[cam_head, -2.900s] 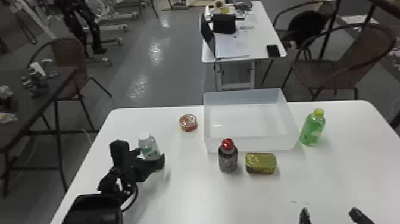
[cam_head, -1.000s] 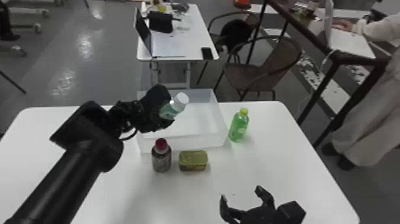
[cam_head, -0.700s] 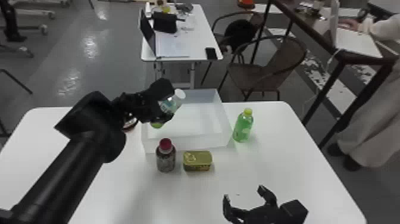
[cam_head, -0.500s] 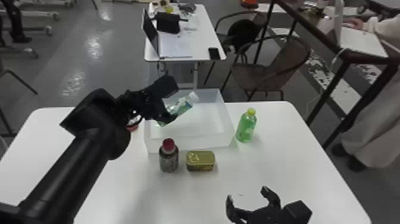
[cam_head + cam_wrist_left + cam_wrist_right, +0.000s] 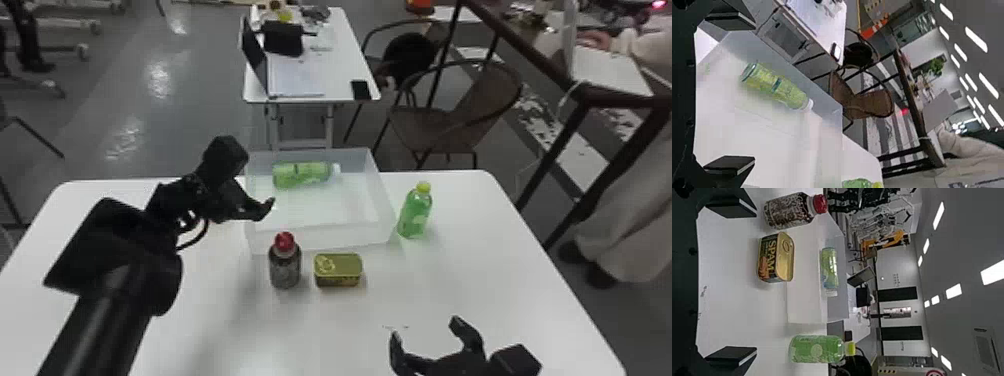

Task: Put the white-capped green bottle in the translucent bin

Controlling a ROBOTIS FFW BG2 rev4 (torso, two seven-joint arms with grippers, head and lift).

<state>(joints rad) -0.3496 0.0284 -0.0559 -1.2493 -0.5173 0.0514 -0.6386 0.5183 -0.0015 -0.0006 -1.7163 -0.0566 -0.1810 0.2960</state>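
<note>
Lying in the translucent bin [image 5: 325,238], white-capped green bottle [image 5: 302,174], apart from left tool [image 5: 256,179], spread wide, empty

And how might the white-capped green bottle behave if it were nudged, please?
The white-capped green bottle lies on its side and looks round, so it would probably roll, though the walls of the translucent bin should stop it. The bottle's smooth, shiny body may prove slippery.

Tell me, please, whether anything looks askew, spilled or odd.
The white-capped green bottle lies on its side in the translucent bin, while the yellow-capped bottle and red-capped bottle stand upright. Small dark marks mar the white table. I see no spill.
</note>
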